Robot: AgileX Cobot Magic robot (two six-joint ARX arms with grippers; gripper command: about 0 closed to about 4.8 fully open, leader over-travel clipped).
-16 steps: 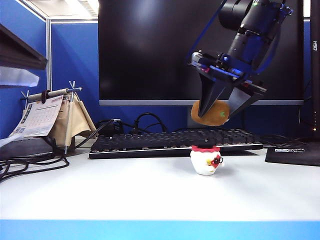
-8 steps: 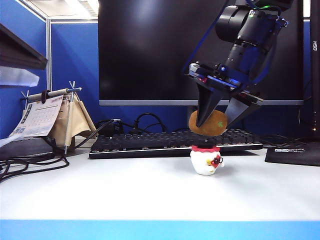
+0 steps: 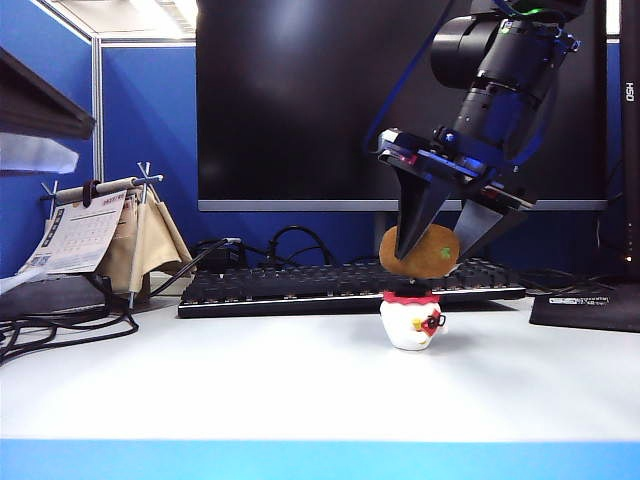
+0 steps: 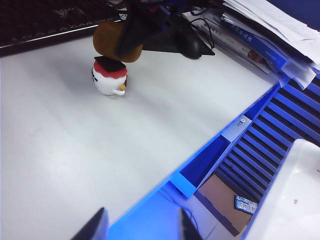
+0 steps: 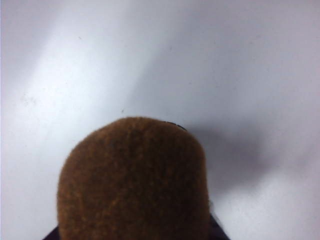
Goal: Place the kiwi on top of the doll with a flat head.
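I read the right end effector (image 3: 437, 243) pinching the kiwi (image 3: 420, 251), long axis level, directly over and at or just above the doll with a flat head (image 3: 412, 318) mid-desk (image 3: 250, 385) toward the keyboard edge; left end effector (image 4: 141, 226) spread, well apart at the front edge.

Right wrist view: kiwi (image 5: 132, 182) fills the lower frame, cut off by the edge, blurred; it hides nearly all of the doll with a flat head (image 5: 175, 125), only a thin dark sliver shows. Right gripper (image 3: 440, 240) fingers barely visible there.
Left wrist view: left gripper (image 4: 142, 227) cut by the edge, only two finger (image 4: 95, 227) tips show.
Exterior view: whether the kiwi touches the doll's top can't be told; right arm cropped at the top.
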